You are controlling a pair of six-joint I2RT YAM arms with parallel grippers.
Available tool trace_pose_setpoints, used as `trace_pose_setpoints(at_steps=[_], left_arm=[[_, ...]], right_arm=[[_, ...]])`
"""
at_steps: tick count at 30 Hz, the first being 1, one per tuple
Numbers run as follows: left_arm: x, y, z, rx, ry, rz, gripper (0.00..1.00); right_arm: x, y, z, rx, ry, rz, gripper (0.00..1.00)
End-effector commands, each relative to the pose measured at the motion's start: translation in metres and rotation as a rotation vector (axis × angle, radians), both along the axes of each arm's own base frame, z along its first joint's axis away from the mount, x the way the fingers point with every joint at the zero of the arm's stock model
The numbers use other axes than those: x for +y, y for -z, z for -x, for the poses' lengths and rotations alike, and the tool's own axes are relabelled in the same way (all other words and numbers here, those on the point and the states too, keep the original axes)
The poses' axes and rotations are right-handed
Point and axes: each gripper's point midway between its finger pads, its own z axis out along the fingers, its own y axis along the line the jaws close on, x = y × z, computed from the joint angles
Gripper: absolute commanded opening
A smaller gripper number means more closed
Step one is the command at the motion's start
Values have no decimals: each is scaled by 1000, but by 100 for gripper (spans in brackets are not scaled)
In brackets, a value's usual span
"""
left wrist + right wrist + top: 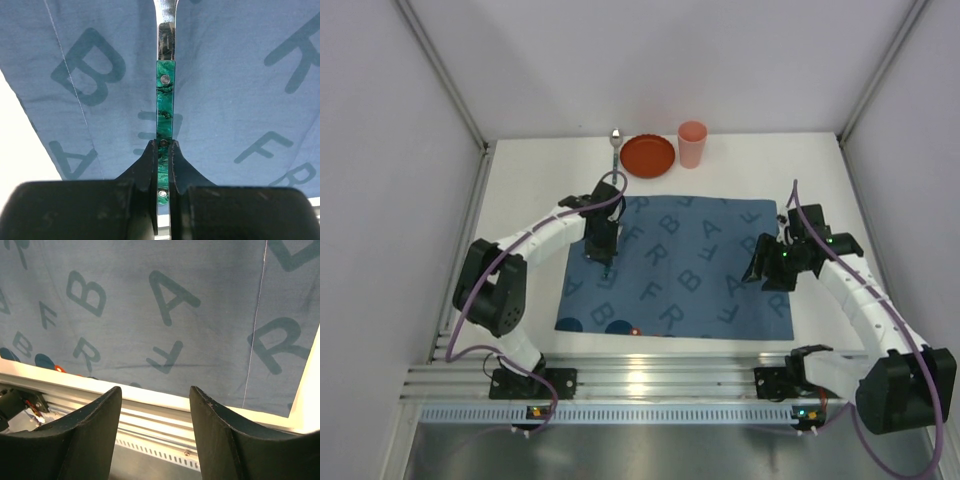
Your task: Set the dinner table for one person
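Observation:
The dinner table point(520, 200) is a white tabletop with a blue letter-printed mat point(690, 270) spread on it. At the back stand a red plate point(648, 155) and a pink cup point(692, 144), with a spoon point(615, 140) lying left of the plate. My left gripper point(603, 248) hangs over the mat's left part. In the left wrist view, the left gripper point(161, 143) is shut on a green-handled metal utensil point(165, 95) that points away over the mat; its working end is out of frame. My right gripper point(772, 265) is over the mat's right edge; in the right wrist view it point(155, 389) is open and holds nothing.
An aluminium rail point(640, 385) runs along the near edge and carries both arm bases. Grey walls with metal posts close in the table on the left, right and back. Dark blue and orange spots point(620, 327) show at the mat's near edge.

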Motion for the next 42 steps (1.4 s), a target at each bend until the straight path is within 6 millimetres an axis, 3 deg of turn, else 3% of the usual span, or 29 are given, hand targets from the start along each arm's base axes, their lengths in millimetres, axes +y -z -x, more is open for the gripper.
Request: trace_pose_setpoints(at_steps=[1, 3, 4, 5, 7, 9, 11, 13, 15, 18, 19, 20, 21, 22, 24, 25, 29, 31, 34, 42], left_arm=[[-3, -12, -4, -64, -55, 23, 0], [-3, -9, 0, -52, -75, 22, 0], [-6, -11, 4, -45, -84, 33, 7], [-7, -12, 7, -39, -88, 34, 32], [-13, -22, 7, -57, -97, 46, 52], [-7, -37, 3, -95, -113, 25, 62], [-3, -62, -12, -162, -119, -1, 65], [5, -82, -33, -242, -118, -52, 69], [-1, -105, -66, -322, -116, -38, 69], [-3, -118, -121, -375, -121, 1, 65], [0, -139, -148, -436, -142, 29, 64], [-2, -120, -169, -418, -142, 20, 64], [-1, -118, -185, -429, -147, 26, 64], [0, -112, -217, -450, -153, 44, 63], [7, -104, -247, -455, -170, 46, 63], [3, -94, -271, -466, -167, 58, 63], [-2, -57, -312, -473, -152, 138, 63], [3, -33, -317, -442, -181, 158, 61], [-2, -16, -322, -436, -169, 202, 59], [-11, 14, -320, -404, -66, 195, 55]], right_arm=[[1, -3, 2, -27, 4, -18, 57], [1, -1, 7, -26, -3, -16, 57], [2, -1, 8, -25, -6, -16, 57], [2, -1, 9, -29, -10, -15, 57], [3, -1, 12, -28, -16, -15, 57], [4, -2, 14, -32, -26, -16, 57], [7, -4, 15, -43, -38, -21, 57], [9, -7, 15, -54, -44, -27, 58], [9, -9, 16, -61, -41, -31, 58], [9, -6, 19, -38, -35, -28, 58], [7, -4, 18, -35, -27, -21, 58], [6, -2, 16, -29, -15, -12, 59], [4, -1, 13, -31, -1, -4, 59], [2, 1, 11, -23, 11, 11, 58], [0, -1, 6, 4, 17, 32, 58], [-3, -2, 4, 4, 26, 49, 58], [-9, -3, -6, 34, 64, 91, 58], [-12, -5, -11, 44, 81, 112, 58], [-14, -5, -21, 57, 93, 135, 58], [-11, 4, -48, 108, 85, 156, 57]])
